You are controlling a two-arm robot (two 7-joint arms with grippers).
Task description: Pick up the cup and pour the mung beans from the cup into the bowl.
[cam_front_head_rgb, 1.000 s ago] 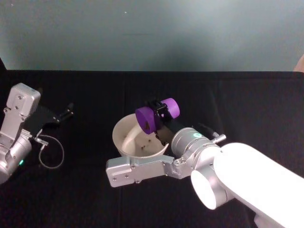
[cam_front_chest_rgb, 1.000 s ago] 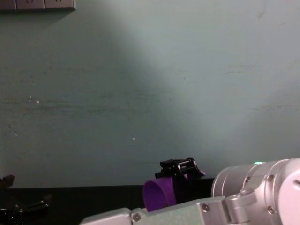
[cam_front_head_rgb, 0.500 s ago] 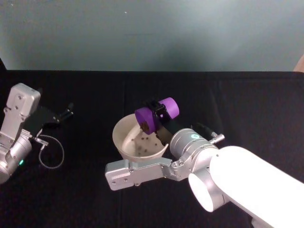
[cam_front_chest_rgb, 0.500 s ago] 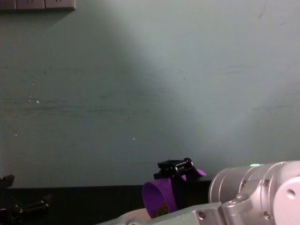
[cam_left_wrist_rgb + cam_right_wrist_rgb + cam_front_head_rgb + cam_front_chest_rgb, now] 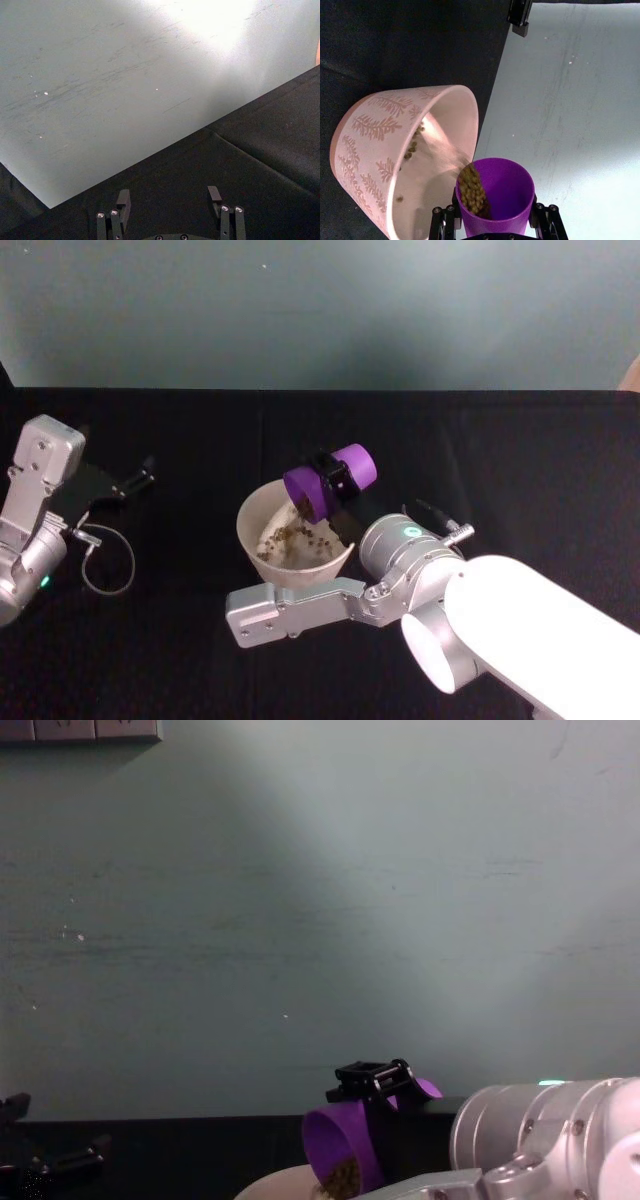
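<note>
Your right hand is clamped on the cup, holding it just above the bowl's far right rim. The cup is tipped onto its side with its mouth facing down into the bowl. Beans are sliding out over the cup's lip (the right wrist view shows a streak of them along its lower inside wall) and scattering across the bowl's floor. The bowl sits on the black counter. Your left hand is parked well to the left of the bowl, low over the counter, fingers spread wide and holding nothing.
</note>
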